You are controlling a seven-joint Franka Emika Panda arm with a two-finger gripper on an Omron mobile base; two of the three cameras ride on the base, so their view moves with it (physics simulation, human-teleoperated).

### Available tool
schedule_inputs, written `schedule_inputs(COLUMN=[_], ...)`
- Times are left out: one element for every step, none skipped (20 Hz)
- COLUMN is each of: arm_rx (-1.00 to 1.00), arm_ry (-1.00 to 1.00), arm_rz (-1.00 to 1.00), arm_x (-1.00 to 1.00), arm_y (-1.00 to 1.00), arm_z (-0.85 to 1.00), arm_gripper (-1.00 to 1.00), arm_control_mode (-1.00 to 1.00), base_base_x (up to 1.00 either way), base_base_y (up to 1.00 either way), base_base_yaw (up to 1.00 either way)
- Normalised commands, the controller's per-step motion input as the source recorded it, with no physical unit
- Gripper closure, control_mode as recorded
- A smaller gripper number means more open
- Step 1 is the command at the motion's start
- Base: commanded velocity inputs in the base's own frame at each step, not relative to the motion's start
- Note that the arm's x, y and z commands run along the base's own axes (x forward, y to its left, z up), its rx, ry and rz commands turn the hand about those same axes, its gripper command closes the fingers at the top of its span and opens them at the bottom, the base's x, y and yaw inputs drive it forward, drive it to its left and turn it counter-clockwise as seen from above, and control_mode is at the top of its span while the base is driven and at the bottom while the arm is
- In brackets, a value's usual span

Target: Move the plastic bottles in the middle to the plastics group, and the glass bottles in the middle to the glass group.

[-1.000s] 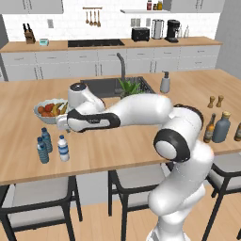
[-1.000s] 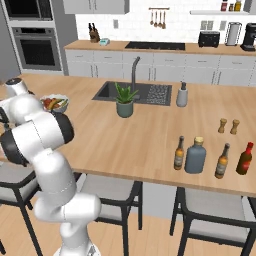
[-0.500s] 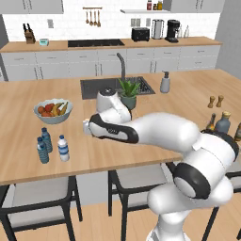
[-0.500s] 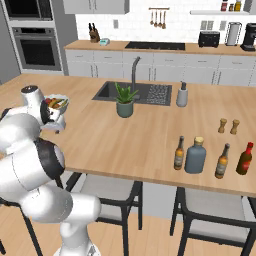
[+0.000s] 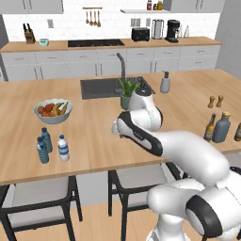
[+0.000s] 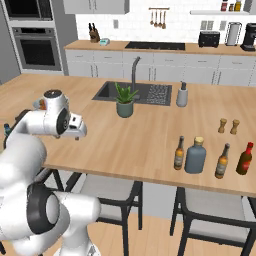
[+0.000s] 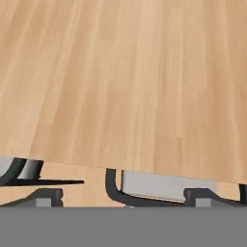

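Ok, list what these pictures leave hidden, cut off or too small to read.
- The gripper: right base view, small, seen side-on; the fingers' gap can't be judged there.
- Bottle labels: too small to read on the blue-capped water bottle, the amber bottle and the grey-blue bottle.
- Rightmost bottle: left base view, cut off by the right edge.
- Fruit bowl: right base view, mostly hidden behind the arm.
- Chairs: hand view, cut off by the countertop's edge.

Amber bottle cut by frame edge, labels unreadable.
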Motion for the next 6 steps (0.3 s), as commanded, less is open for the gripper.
schedule_inputs(arm_rx=[0.00,0.00,0.00,-0.02,-0.06,-0.06], arm_ry=[0.01,0.00,0.00,0.00,0.05,0.06], arm_rz=[0.00,0.00,0.00,0.00,0.00,0.00], arm_x=[-0.50,-0.55,-0.58,-0.61,-0.60,-0.65], arm_y=[-0.82,-0.80,-0.76,-0.73,-0.64,-0.60], arm_z=[0.30,0.32,0.36,0.38,0.40,0.41], arm_gripper=[-1.00,-1.00,-1.00,-1.00,-1.00,-1.00], arm_control_mode=[-1.00,-1.00,-1.00,-1.00,-1.00,-1.00], base_base_x=[0.00,0.00,0.00,0.00,0.00,0.00], base_base_y=[0.00,0.00,0.00,0.00,0.00,0.00], base_base_yaw=[0.00,0.00,0.00,0.00,0.00,0.00])
